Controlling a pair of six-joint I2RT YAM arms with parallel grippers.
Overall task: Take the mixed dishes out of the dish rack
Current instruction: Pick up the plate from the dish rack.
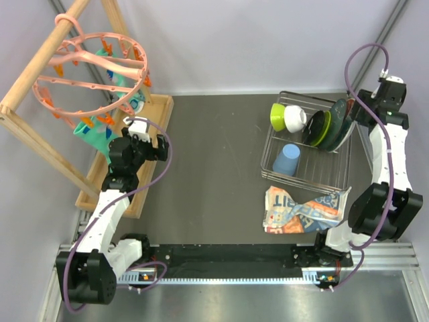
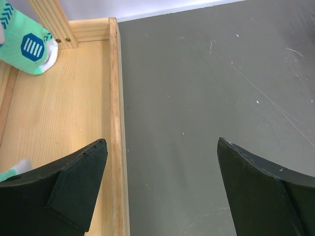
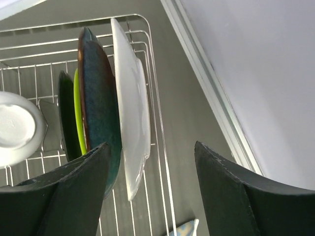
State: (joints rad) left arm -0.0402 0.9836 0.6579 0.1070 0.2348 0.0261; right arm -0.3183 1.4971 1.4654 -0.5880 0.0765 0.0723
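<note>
Right gripper (image 3: 151,145) fingers stand apart at the right end of the dish rack (image 1: 315,173), with the upright pale plate (image 3: 133,113) between them and the dark teal plate (image 3: 101,103) just beside. Only its wrist view separates these two plates. Only the top view shows the blue cup (image 1: 288,159) inside the rack. Left gripper (image 2: 161,140) is wide open, far left of the rack.

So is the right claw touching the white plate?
Apart. The right wrist view shows the white plate standing between the right claw fingers, with dish rack wire showing on one side and the teal plate on the other.
</note>
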